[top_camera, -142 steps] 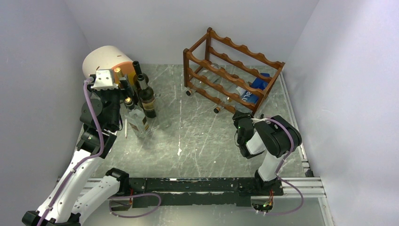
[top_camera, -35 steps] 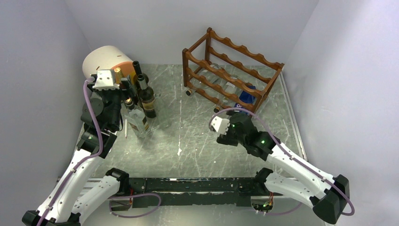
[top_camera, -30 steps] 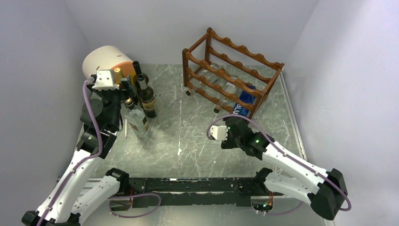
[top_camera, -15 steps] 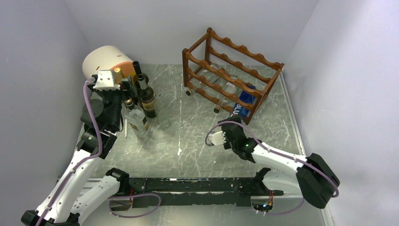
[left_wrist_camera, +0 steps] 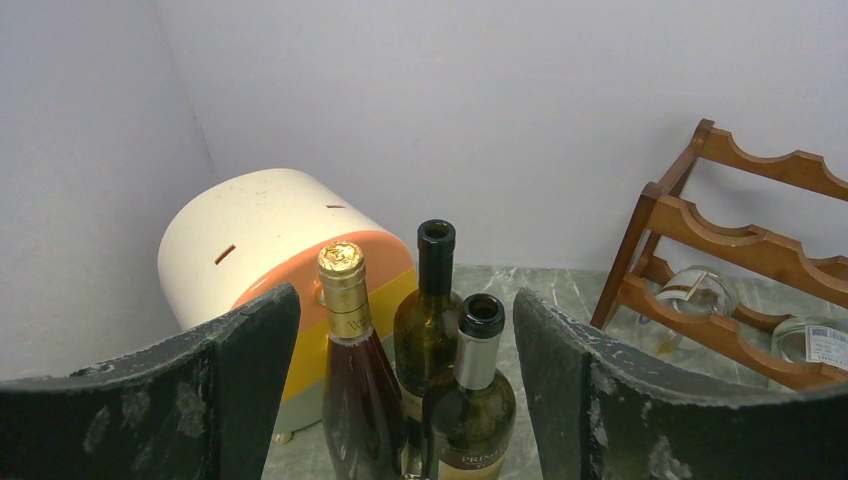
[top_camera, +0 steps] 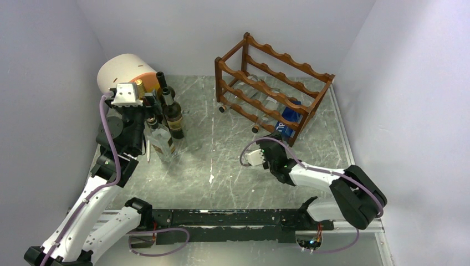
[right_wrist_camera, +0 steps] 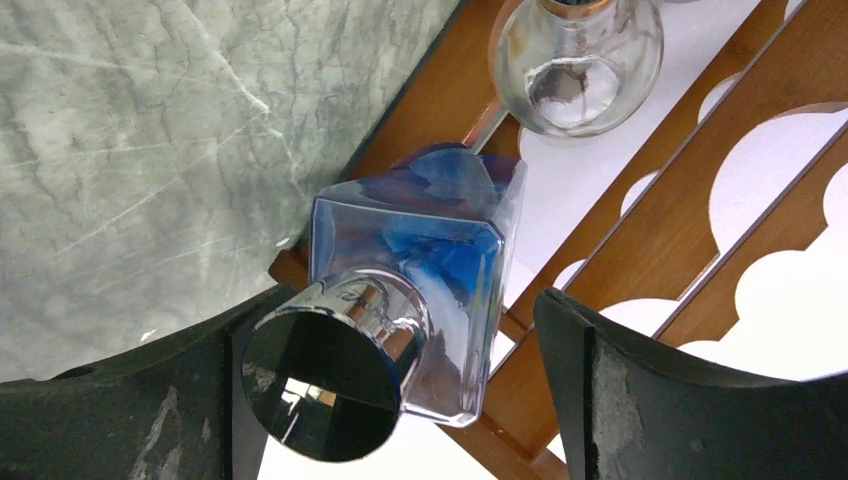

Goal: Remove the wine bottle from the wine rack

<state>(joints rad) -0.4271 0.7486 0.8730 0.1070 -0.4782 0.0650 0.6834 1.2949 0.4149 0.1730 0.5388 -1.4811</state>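
Observation:
The reddish-brown wine rack (top_camera: 272,65) stands at the back right. A blue square-sided wine bottle (top_camera: 289,117) with a chrome cap lies on its lowest tier, at the right end, cap toward me. In the right wrist view the bottle (right_wrist_camera: 420,225) points its cap (right_wrist_camera: 335,370) between my fingers. My right gripper (right_wrist_camera: 395,320) is open around the cap, which sits close to the left finger, with a gap to the right one. From above, that gripper (top_camera: 275,139) is just in front of the rack. My left gripper (left_wrist_camera: 405,295) is open above standing bottles (left_wrist_camera: 465,400).
Dark standing bottles (top_camera: 173,113) and a clear square bottle (top_camera: 162,143) cluster at the left, beside a cream and orange cylinder (top_camera: 124,69). Clear bottles (top_camera: 260,91) lie in the rack; one (right_wrist_camera: 580,50) is beyond the blue one. Walls close in behind and on both sides.
The right arm's elbow has swung in toward its base and the gripper has edged up to the blue bottle's cap. The left arm has not moved.

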